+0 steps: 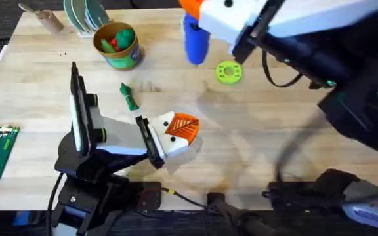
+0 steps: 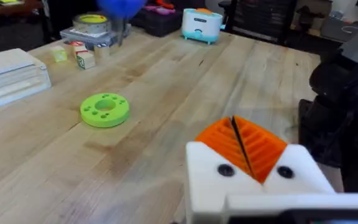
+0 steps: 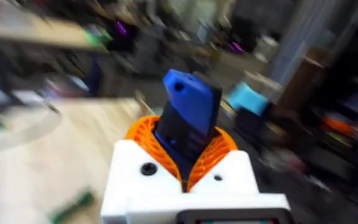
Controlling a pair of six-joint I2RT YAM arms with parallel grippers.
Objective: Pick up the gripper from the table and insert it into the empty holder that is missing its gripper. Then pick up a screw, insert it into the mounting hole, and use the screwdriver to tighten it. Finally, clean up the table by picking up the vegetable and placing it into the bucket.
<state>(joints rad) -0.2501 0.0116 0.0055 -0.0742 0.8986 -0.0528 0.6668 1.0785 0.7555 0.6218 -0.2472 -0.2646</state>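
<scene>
The left claw (image 1: 179,134) rested low on the surface (image 1: 254,131), its orange pads pressed together with nothing between them, as the left wrist view showed. The vegetable (image 1: 129,97) lay just beyond that claw and a little to its left, flat on the wood, its long axis running roughly toward and away from the arm bases with a slight slant. Farther out along much the same line stood the bucket (image 1: 117,46), already holding red and green toy pieces. A flat green ring (image 1: 228,73) sat to the right of the left claw, well apart from it.

The right claw (image 3: 188,155) was raised high near the far edge, clamped on the screwdriver (image 1: 195,38), whose blue body stood up between the orange pads in the right wrist view.

By my judgement the left arm was much the nearer to the vegetable; the right arm was occupied with the tool, and a pickup would best close across the vegetable's slim width.
</scene>
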